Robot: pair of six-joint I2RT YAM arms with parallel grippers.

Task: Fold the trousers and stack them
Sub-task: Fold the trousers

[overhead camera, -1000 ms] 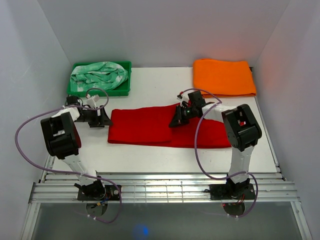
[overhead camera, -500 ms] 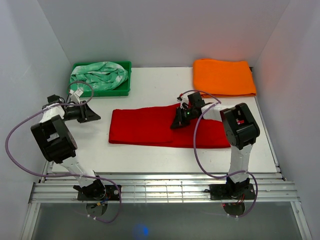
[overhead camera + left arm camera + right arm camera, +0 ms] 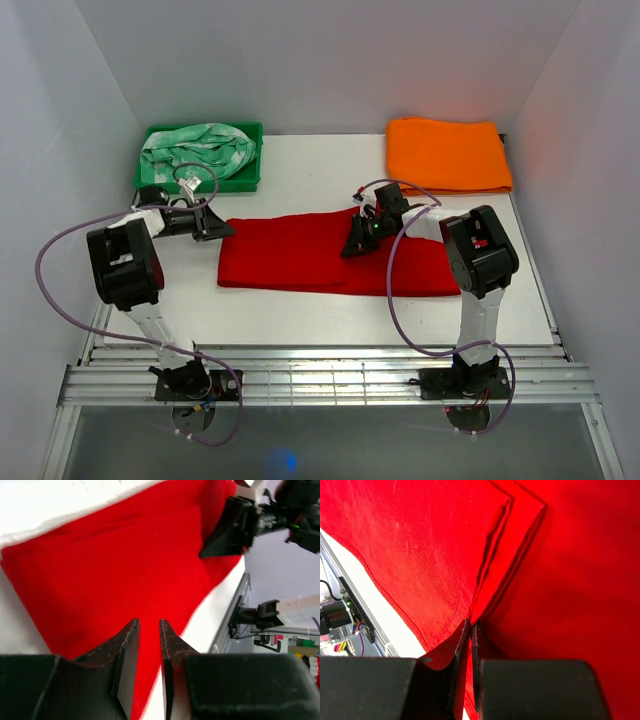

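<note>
Trousers (image 3: 290,255) flat on the bench (image 3: 310,175), in the middle, laid out as one long red band from left to right. Right stretch set slightly nearer the arm bases than the left stretch. Right end partly hidden under the right arm (image 3: 482,258) in the top view. Two layers visible in the right wrist view, their stepped edges side by side, creases fanning out from the tips.

Right jaws down on the middle of the band, about midway between its far and near edges. Closed, pinching a small ridge of red cloth between the tips. Cloth raised into a fold just there, flat elsewhere.

Left jaws at the band's left end, by its far corner, pointing rightward along the cloth. Parted only by a narrow slit, with nothing between them. Red cloth spread beyond and beneath the tips in the left wrist view. Above it, not touching. In that same view, right jaws seen at the far side of the cloth, tips on the red.

Behind the left end, apart from the trousers, a green tray (image 3: 250,182) at the bench's far left, holding a bunched mint and white cloth (image 3: 195,148). At the far right corner, a folded orange cloth (image 3: 447,155), flat, apart from the trousers.
</note>
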